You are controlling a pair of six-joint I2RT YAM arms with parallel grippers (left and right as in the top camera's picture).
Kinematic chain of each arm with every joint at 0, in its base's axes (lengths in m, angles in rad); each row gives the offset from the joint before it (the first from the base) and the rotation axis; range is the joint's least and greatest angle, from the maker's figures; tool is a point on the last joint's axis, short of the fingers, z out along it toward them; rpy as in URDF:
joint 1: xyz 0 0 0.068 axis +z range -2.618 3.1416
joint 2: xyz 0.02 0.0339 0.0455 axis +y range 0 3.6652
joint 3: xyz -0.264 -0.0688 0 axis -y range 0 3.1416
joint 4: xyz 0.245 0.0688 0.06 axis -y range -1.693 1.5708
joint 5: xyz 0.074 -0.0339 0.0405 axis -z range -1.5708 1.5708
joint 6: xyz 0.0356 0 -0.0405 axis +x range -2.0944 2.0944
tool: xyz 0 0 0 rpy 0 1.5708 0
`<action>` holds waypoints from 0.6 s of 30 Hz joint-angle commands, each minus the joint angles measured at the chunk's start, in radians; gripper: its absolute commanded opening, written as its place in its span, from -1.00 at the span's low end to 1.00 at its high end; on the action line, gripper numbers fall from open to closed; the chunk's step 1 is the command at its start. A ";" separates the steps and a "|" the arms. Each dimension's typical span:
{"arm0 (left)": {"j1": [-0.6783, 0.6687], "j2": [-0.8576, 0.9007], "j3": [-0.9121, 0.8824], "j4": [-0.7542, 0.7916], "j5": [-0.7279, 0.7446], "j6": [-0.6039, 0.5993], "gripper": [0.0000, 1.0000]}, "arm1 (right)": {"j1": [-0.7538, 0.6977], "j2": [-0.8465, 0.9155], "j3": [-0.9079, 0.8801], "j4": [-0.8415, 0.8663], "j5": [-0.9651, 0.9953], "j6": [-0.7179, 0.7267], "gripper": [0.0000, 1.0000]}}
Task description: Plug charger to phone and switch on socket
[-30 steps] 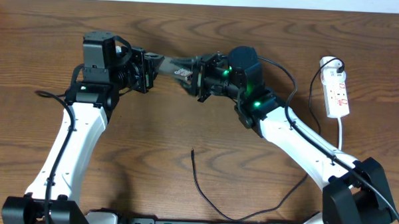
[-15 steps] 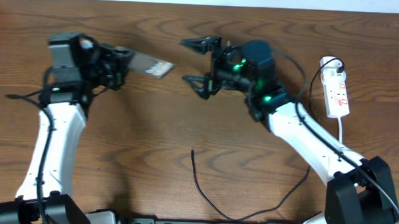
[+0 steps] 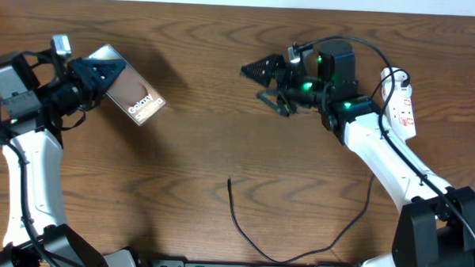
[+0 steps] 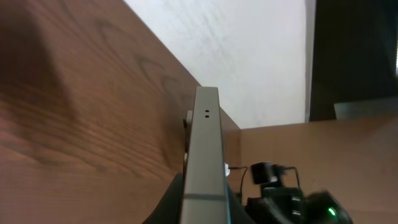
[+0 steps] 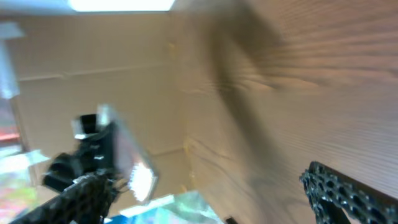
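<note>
Wood-grain surface (image 3: pixel 221 141), pale strip along the far edge.

Far left: left gripper (image 3: pixel 95 75) is clamped on one short end of the phone (image 3: pixel 134 97), one finger on each face. The phone is tilted with its glossy face toward the overhead camera and the "Galaxy" lettering near the free end. Left wrist view shows the phone (image 4: pixel 204 143) edge-on, with two small holes in the end edge and dark fingers (image 4: pixel 166 202) either side at the bottom of frame. It looks lifted off the surface.

Centre, near edge: charger (image 3: pixel 236 221) lies loose on the surface. Its plug tip points to the far side and the cable curves down and off to the right. Nothing touches it, and it is well apart from the phone.

Right of centre: right gripper (image 3: pixel 268 85) is spread wide and empty, pointing left, well apart from the phone. Right wrist view is motion-blurred. Its fingers (image 5: pixel 348 191) sit at the bottom corners with a big gap between, and the phone (image 5: pixel 134 168) is small in the distance.

Far right: socket (image 3: pixel 401 109) lies flat, with a white cord (image 3: pixel 406 159) off its near end and the right forearm just beside it. Can't tell the switch position.
</note>
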 commanded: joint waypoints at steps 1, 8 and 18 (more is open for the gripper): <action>0.042 -0.013 0.016 0.009 0.095 0.078 -0.85 | 0.009 -0.006 0.034 -0.186 0.107 -0.242 0.98; 0.092 -0.013 0.016 0.008 0.094 0.078 -0.85 | 0.182 -0.006 0.138 -0.623 0.461 -0.457 0.99; 0.095 -0.013 0.016 0.008 0.090 0.078 -0.85 | 0.469 0.014 0.129 -0.798 0.774 -0.389 0.99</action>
